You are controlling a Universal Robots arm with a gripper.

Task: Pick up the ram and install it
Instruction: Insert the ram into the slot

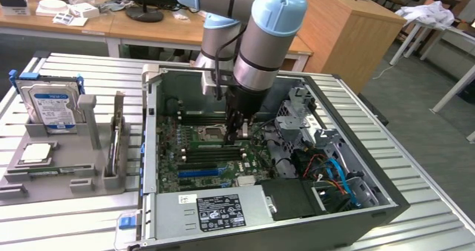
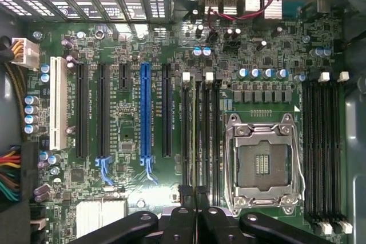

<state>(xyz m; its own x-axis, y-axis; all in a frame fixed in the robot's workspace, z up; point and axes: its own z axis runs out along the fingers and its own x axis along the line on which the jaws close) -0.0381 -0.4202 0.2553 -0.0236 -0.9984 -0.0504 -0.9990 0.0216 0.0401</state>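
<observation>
My wrist view shows my gripper (image 2: 194, 191) clamped on the ram (image 2: 194, 135), edge-on above the memory slots (image 2: 216, 135) beside the CPU socket (image 2: 262, 164); the exterior view shows it low inside the computer case (image 1: 371, 203), at frame centre, with a hard drive (image 1: 52, 103) upright at the exterior view's left

You have the computer case (image 1: 375, 203) open on the slatted table (image 1: 426, 229), motherboard (image 1: 194, 153) flat inside, power supply (image 1: 215, 209) at its near end, the gripper (image 1: 237, 135) over the memory slots (image 2: 207, 132). At the exterior view's left, beside the case, a tray (image 1: 52, 177) holds a hard drive (image 1: 52, 106) upright.
</observation>
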